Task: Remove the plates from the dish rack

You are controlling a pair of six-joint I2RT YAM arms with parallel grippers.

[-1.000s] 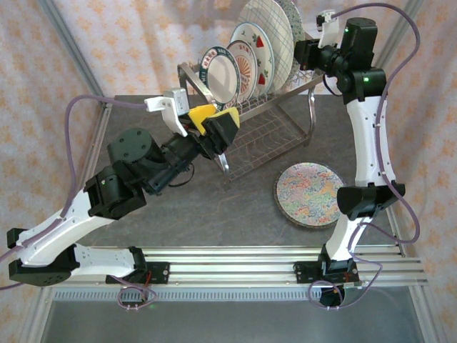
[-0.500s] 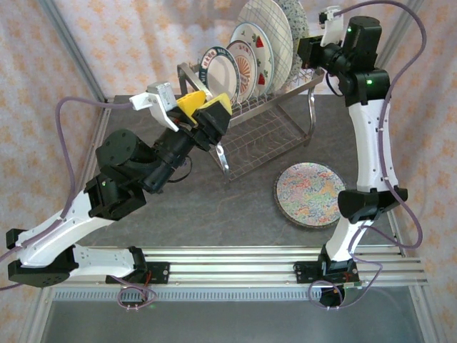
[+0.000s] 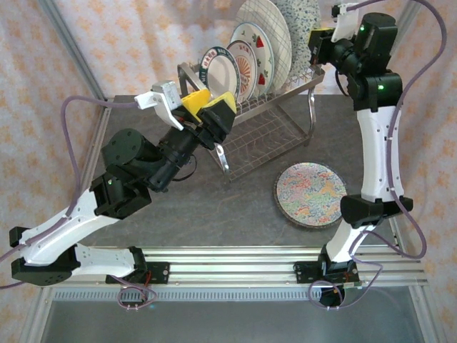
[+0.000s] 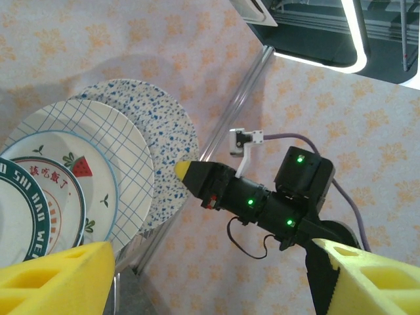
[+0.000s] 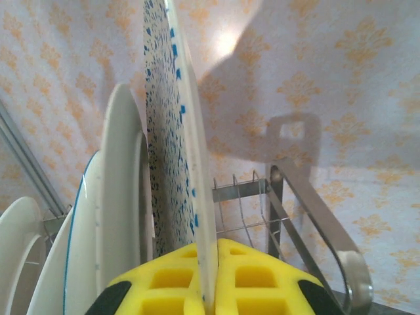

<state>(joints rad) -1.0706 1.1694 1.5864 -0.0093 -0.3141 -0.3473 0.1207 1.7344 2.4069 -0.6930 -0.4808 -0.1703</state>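
Note:
The dish rack [image 3: 275,118] stands at the back of the table with several plates upright in it: a dark lettered-rim plate [image 3: 219,73], a strawberry plate [image 3: 253,53], a plaid-lined plate [image 3: 268,28] and a blue-speckled plate [image 3: 300,20]. My right gripper [image 3: 316,44] is shut on the speckled plate's rim. The right wrist view shows its yellow pads [image 5: 262,282] pinching that plate [image 5: 176,131] edge-on. My left gripper [image 3: 208,108] hovers open by the rack's left end, with nothing between its fingers [image 4: 52,282].
A colourful patterned plate [image 3: 311,194] lies flat on the table to the right of the rack, in front of the right arm. The rack's looped end handle [image 5: 315,210] stands just right of the gripped plate. Patterned curtains close off the back.
The right gripper has risen slightly up and right with the speckled plate. The left gripper has moved up and back toward the rack's left end, still open.

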